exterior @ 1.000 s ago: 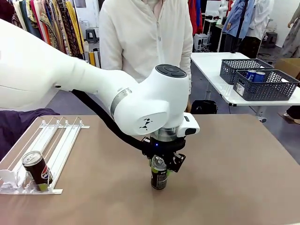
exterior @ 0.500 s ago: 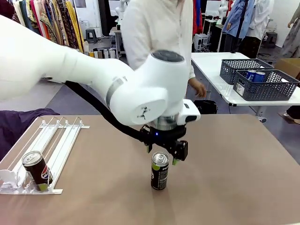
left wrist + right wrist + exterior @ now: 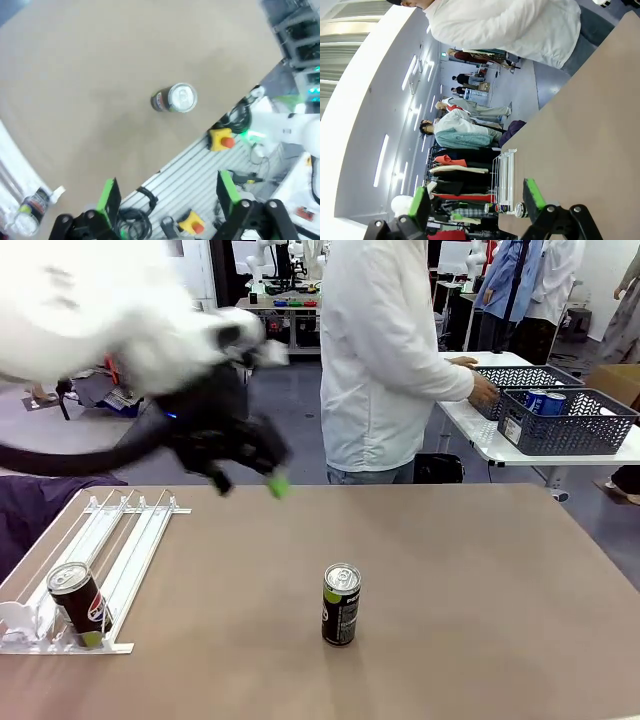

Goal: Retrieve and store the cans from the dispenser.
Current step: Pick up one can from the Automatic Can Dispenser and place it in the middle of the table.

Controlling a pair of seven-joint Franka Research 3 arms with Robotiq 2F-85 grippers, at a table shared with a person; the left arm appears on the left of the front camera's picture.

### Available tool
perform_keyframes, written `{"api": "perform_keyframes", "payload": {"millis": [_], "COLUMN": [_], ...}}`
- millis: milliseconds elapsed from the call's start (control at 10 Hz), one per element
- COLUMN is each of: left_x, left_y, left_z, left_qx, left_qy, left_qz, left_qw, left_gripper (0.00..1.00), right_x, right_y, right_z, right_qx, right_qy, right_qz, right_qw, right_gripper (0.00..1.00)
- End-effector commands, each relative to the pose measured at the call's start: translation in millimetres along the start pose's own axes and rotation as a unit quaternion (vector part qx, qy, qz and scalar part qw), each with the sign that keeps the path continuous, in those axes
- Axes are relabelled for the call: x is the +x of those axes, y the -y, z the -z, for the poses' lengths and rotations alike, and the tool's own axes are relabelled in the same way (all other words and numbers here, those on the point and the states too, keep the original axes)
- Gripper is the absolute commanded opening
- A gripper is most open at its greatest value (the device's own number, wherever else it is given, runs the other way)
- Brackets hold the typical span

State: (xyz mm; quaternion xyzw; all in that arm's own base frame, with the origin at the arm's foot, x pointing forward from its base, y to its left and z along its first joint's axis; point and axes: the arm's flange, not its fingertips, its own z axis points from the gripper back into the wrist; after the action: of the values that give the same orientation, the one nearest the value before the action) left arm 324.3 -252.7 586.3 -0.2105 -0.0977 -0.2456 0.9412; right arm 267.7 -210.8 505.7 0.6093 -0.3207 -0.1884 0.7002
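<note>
- The left tool (image 3: 248, 478) hangs above the brown table (image 3: 480, 580) in the upper left of the frame. It looks blurry, its two fingers are spread wide, and nothing is between them.
- One black slim drink can with a silver top (image 3: 341, 605) stands upright by itself in the middle of the frame, well apart from that tool.
- Another black can with a red mark (image 3: 78, 600) leans at the low end of the flat sloped rack of white and clear plastic rails (image 3: 125, 540). It is in the lower left of the frame, by the curved white stops.
- I think this leaning can is the next one to fetch. Keep the fingers wide and come down with one finger on each side of its round body. Squeeze only when the can sits in the middle.
- Lift it up over the stops first, then away, so the rack is not dragged along.
- The right tool (image 3: 476, 200) is spread wide too and holds nothing.
- A person's hand (image 3: 484, 390) reaches to a dark grey mesh basket (image 3: 570, 435) in the upper right of the frame, behind the one with blue cans (image 3: 545, 400) in it.
</note>
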Motion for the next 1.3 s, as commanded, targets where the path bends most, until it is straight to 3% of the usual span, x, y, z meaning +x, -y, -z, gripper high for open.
{"api": "perform_keyframes", "payload": {"millis": [0,100,200,300,500,600,700,900,1200], "left_x": [-39,-58,-85,-111,-148,-163,-172,-182,-182], "left_y": [-87,-121,-163,-214,-281,-308,-318,-318,-318], "left_z": [-44,-65,-88,-100,-101,-94,-88,-98,-98], "left_qx": [-0.080,-0.088,-0.144,-0.118,-0.211,-0.273,-0.288,-0.245,-0.245], "left_qy": [0.049,0.089,0.119,0.156,0.167,0.184,0.191,0.183,0.183], "left_qz": [-0.071,-0.125,-0.148,-0.278,-0.315,-0.300,-0.326,-0.338,-0.338], "left_qw": [0.993,0.984,0.971,0.940,0.910,0.895,0.880,0.890,0.890], "left_gripper": [1.00,1.00,1.00,1.00,1.00,1.00,1.00,1.00,1.00], "right_x": [2,2,2,2,2,2,2,2,2], "right_y": [-3,-3,-3,-3,-3,-3,-3,-3,-3], "right_z": [3,3,3,3,3,3,3,3,3], "right_qx": [0.013,0.013,0.013,0.013,0.013,0.013,0.013,0.013,0.013], "right_qy": [0.007,0.007,0.007,0.007,0.007,0.007,0.007,0.007,0.007], "right_qz": [-0.007,-0.007,-0.007,-0.007,-0.007,-0.007,-0.007,-0.007,-0.007], "right_qw": [1.000,1.000,1.000,1.000,1.000,1.000,1.000,1.000,1.000], "right_gripper": [1.00,1.00,1.00,1.00,1.00,1.00,1.00,1.00,1.00]}}
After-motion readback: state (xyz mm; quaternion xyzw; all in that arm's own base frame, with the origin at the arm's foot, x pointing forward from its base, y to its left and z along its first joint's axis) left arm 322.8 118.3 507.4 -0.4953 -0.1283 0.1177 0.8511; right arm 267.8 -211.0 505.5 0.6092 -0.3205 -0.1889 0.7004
